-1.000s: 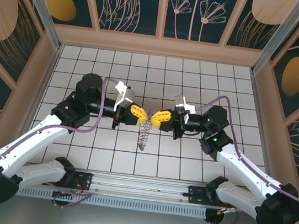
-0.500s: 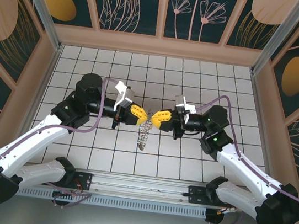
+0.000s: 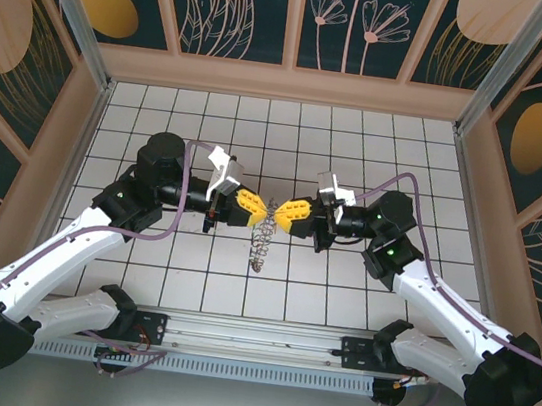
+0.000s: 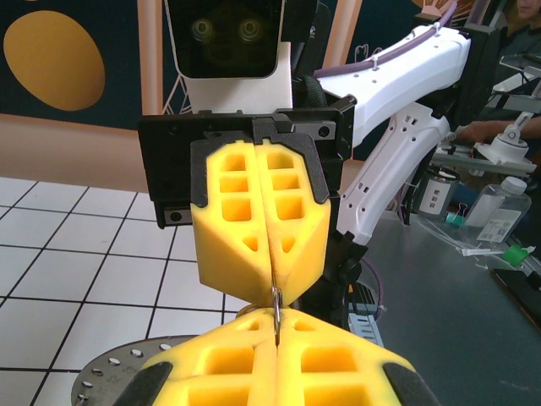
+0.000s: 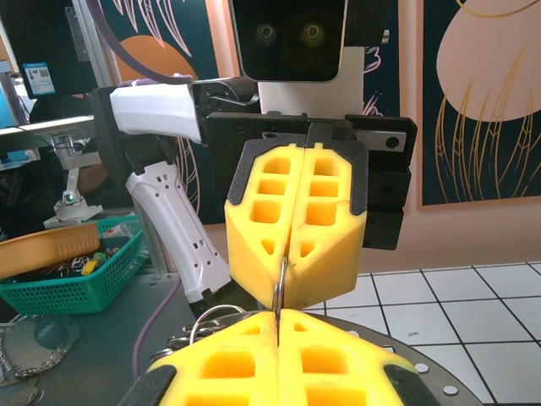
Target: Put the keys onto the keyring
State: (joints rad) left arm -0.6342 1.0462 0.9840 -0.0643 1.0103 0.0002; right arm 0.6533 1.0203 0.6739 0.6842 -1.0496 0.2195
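Observation:
My two grippers meet tip to tip above the middle of the tiled floor, the left gripper (image 3: 262,209) and the right gripper (image 3: 277,211). Both are shut on the same thin metal ring, seen edge-on (image 4: 276,303) (image 5: 278,288). From that pinch the keyring (image 3: 262,242) hangs down as a cluster of silvery wire loops. A few of these loops (image 5: 203,324) curl out left of my right gripper (image 5: 277,317). In the left wrist view my left gripper (image 4: 276,326) faces the right arm's yellow fingers (image 4: 232,216). The keys are out of view.
Wooden walls with dark flower panels (image 3: 248,8) close in the white tiled floor (image 3: 360,145) on three sides. Off the table stand a green basket of small items (image 5: 76,262) and a bench with bottles (image 4: 494,207).

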